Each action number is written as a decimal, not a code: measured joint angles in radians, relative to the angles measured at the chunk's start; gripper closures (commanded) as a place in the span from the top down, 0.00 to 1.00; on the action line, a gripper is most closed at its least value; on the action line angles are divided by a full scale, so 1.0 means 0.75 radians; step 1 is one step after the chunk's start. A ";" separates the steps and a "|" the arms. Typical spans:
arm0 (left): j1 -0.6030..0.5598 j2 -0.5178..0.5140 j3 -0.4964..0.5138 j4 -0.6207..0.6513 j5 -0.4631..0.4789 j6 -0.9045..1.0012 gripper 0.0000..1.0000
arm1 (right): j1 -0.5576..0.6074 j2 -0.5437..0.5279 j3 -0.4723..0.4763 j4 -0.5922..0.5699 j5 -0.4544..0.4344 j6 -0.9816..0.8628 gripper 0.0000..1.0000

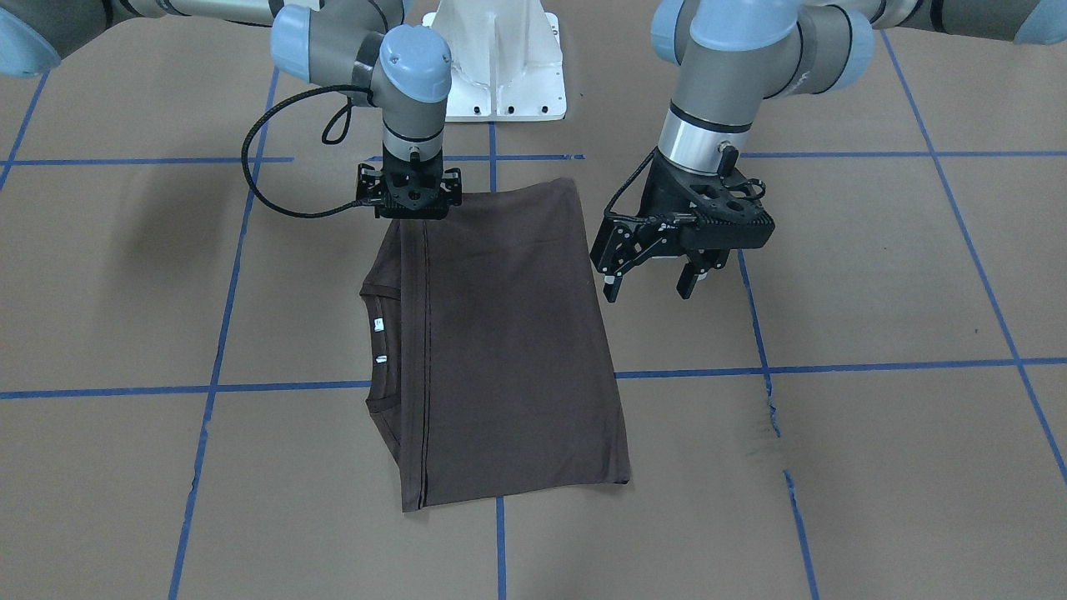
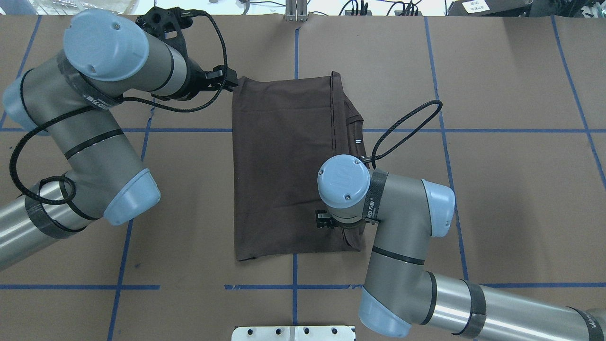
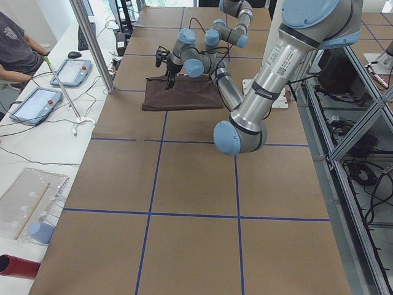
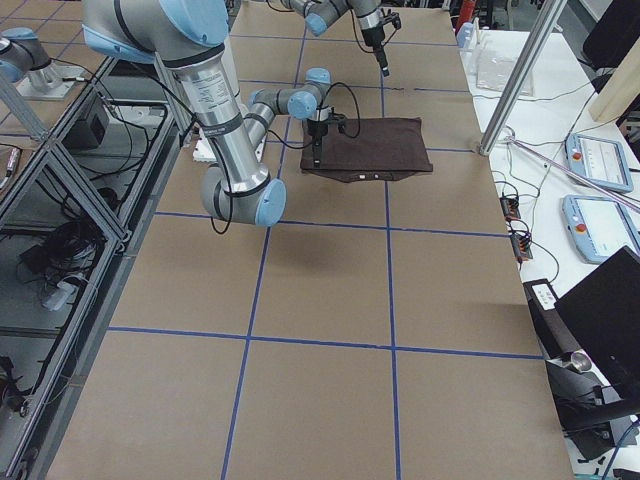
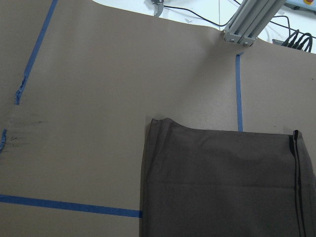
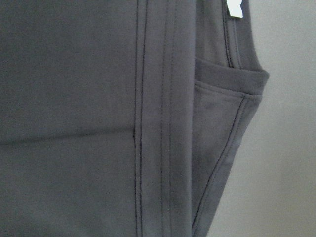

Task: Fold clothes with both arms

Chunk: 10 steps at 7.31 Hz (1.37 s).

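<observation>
A dark grey-brown thin-knit T-shirt [image 2: 284, 166] lies folded flat in a rectangle on the brown paper-covered table [image 2: 511, 199]. Seen from overhead, its ribbed collar sits at 2 o'clock. My left gripper [image 1: 650, 282] hangs just off the shirt's 11 o'clock corner, jaws spread, apart from the cloth. My right gripper [image 1: 408, 198] points down over the 5 o'clock corner; I cannot tell whether its jaws pinch fabric.

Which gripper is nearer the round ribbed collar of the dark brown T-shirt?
Right. The right gripper sits over the dark brown T-shirt's collar-side edge, robot-ward of the round ribbed collar; the left gripper hangs off the opposite edge, jaws open.
</observation>
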 measured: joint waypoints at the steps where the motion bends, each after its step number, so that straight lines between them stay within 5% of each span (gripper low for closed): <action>1: 0.000 0.002 -0.001 -0.003 0.000 -0.001 1.00 | -0.009 0.006 -0.028 -0.007 -0.002 -0.019 1.00; 10: 0.004 0.015 -0.001 -0.020 0.000 -0.029 1.00 | 0.014 -0.006 -0.039 -0.091 -0.001 -0.121 1.00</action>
